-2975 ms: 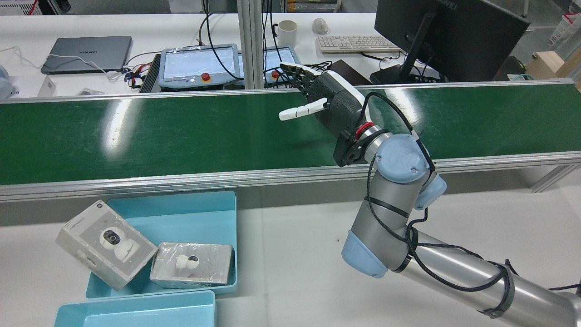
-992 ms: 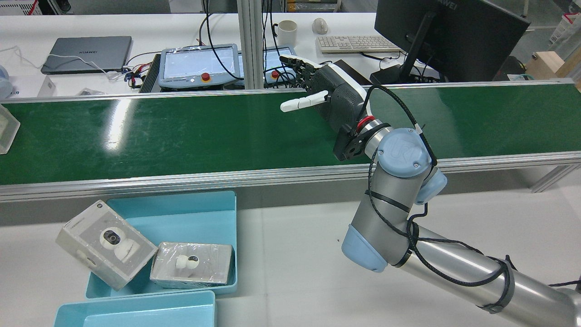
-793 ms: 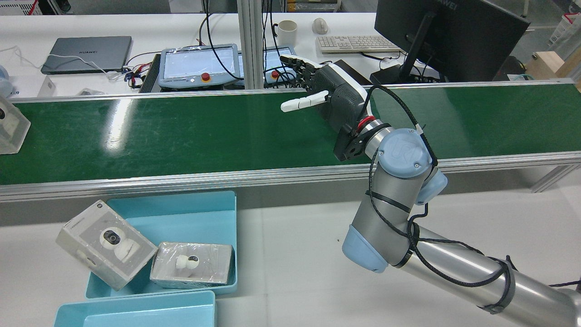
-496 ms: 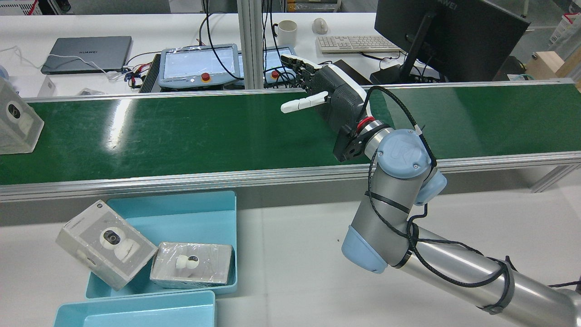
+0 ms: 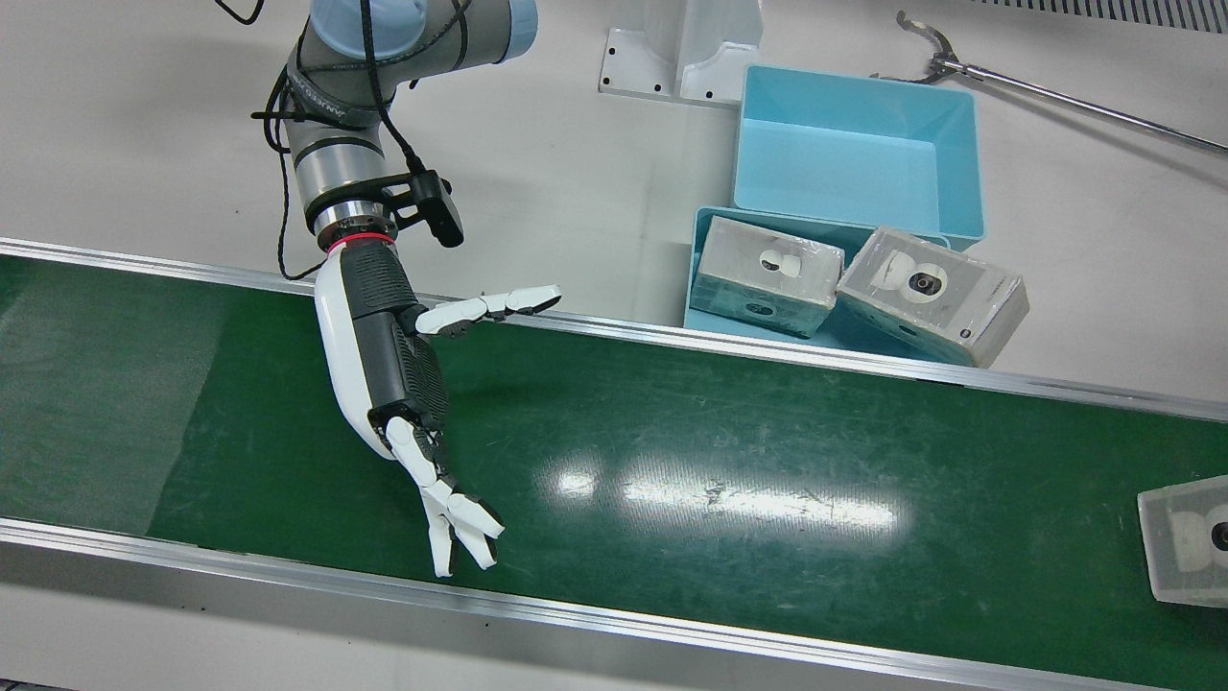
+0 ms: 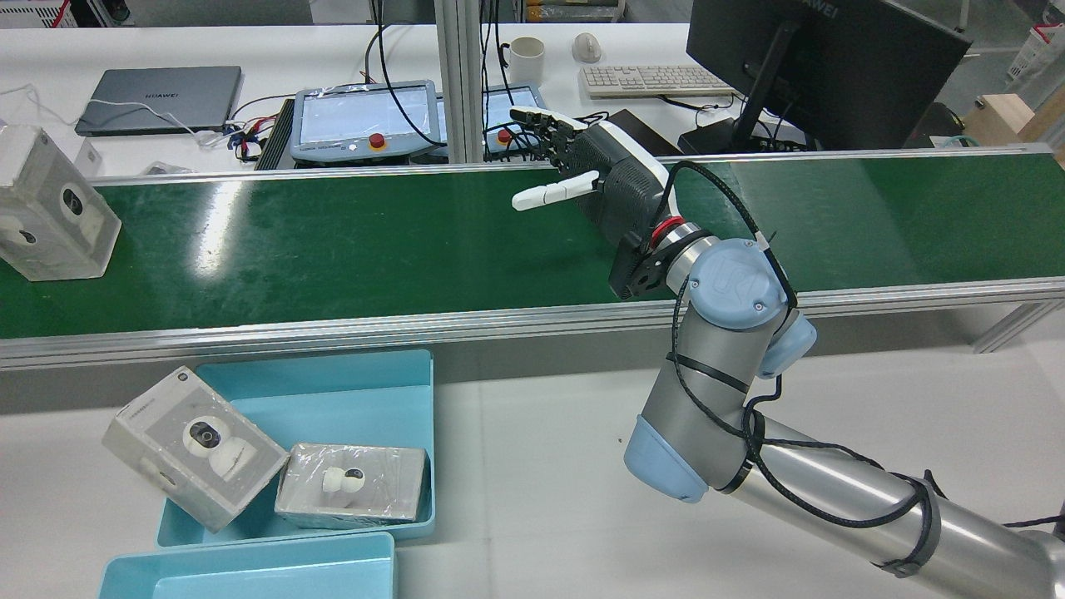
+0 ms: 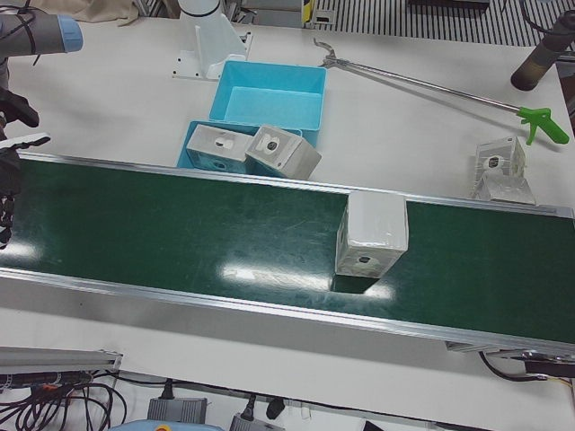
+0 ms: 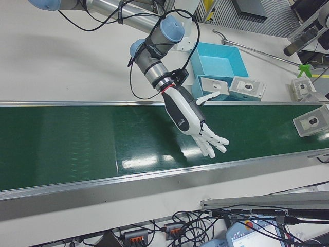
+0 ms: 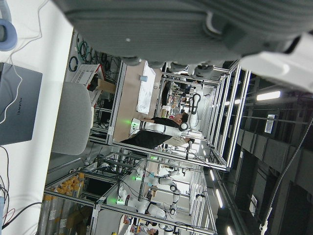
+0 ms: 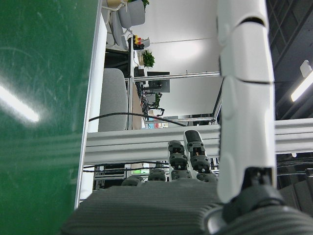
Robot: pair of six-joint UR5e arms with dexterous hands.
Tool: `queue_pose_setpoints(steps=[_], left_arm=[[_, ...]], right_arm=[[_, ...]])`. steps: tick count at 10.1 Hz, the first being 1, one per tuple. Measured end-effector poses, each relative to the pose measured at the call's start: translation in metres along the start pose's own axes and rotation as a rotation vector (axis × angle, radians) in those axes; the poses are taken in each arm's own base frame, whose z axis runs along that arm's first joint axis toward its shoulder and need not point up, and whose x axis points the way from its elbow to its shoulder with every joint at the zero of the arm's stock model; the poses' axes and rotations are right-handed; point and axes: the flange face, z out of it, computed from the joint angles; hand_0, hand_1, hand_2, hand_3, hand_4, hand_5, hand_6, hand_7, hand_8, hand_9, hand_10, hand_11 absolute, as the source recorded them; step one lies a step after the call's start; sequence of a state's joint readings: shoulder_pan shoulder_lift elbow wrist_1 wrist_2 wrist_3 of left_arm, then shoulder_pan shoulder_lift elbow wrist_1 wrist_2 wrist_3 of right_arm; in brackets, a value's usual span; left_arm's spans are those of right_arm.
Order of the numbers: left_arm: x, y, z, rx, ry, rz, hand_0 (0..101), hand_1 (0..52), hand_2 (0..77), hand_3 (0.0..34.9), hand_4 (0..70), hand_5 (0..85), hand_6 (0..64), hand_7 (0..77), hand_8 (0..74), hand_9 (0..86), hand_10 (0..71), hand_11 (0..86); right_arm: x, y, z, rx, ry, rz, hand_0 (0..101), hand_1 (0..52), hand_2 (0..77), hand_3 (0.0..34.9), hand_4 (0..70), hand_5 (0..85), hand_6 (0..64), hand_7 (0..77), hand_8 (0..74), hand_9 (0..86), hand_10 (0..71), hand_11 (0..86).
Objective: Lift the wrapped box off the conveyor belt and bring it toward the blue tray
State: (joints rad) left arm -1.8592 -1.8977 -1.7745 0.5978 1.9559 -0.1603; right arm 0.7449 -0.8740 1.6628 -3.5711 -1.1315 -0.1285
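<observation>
In the rear view, going left to right: the wrapped box (image 6: pixel 52 206) stands upright at the far left end of the conveyor belt (image 6: pixel 333 241), its printed face turned toward the right. Nearer, off the belt's near rail, the blue tray (image 6: pixel 333 391) already holds two other boxes (image 6: pixel 274 474). Right of the belt's middle, the right hand (image 6: pixel 595 179) hangs over the green surface with its fingers (image 6: pixel 553 193) spread and pointing left, holding nothing.

The box lies well apart from that hand, directly along the belt to its left, on the side the open palm faces. Its long axis looks upright, so I judge the hand must meet it side-on.

The left hand shows only as a blurred casing in its own camera; I cannot tell its finger state.
</observation>
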Motion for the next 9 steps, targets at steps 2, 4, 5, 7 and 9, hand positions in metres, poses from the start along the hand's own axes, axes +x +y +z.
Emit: queue_pose_setpoints(steps=[2,4,5,7,9], left_arm=[[0.0,0.0,0.0,0.0,0.0,0.0,0,0.0,1.1,0.0,0.0,1.1,0.5,0.5,0.5,0.5,0.0,0.5],[0.0,0.0,0.0,0.0,0.0,0.0,0,0.0,1.1,0.0,0.0,1.1,0.5,0.5,0.5,0.5,0.0,0.5],[0.0,0.0,0.0,0.0,0.0,0.0,0,0.0,1.1,0.0,0.0,1.1,0.5,0.5,0.5,0.5,0.5,0.5],[0.0,0.0,0.0,0.0,0.0,0.0,0,0.0,1.1,0.0,0.0,1.1,0.5,0.5,0.5,0.5,0.5,0.5],[0.0,0.0,0.0,0.0,0.0,0.0,0,0.0,1.1,0.0,0.0,1.1,0.0,0.5,0.5,0.5,0.5,0.5]], right_arm=[[0.0022,0.0032,0.0005,-0.005,0.004,-0.005,49,16.9,7.1,0.0,9.3,15.8,3.3,4.4,0.0,1.6,0.0,1.6],[-0.0009,0.0039,0.0008,-0.004,-0.001,-0.038,50,16.9,8.7,0.0,9.3,15.3,3.3,4.4,0.0,1.6,0.0,1.6],[-0.0023,0.0033,0.0009,-0.002,-0.002,-0.055,50,18.0,8.7,0.0,9.3,15.3,3.3,4.4,0.0,1.6,0.0,1.6],[-0.0038,-0.0004,0.0004,0.005,-0.005,-0.068,50,18.5,8.7,0.0,9.3,15.8,3.3,4.4,0.0,1.6,0.0,1.6],[-0.0046,-0.0034,-0.0005,0.01,-0.006,-0.072,50,16.9,8.7,0.0,7.6,15.8,3.3,4.4,0.0,1.1,0.0,1.6]])
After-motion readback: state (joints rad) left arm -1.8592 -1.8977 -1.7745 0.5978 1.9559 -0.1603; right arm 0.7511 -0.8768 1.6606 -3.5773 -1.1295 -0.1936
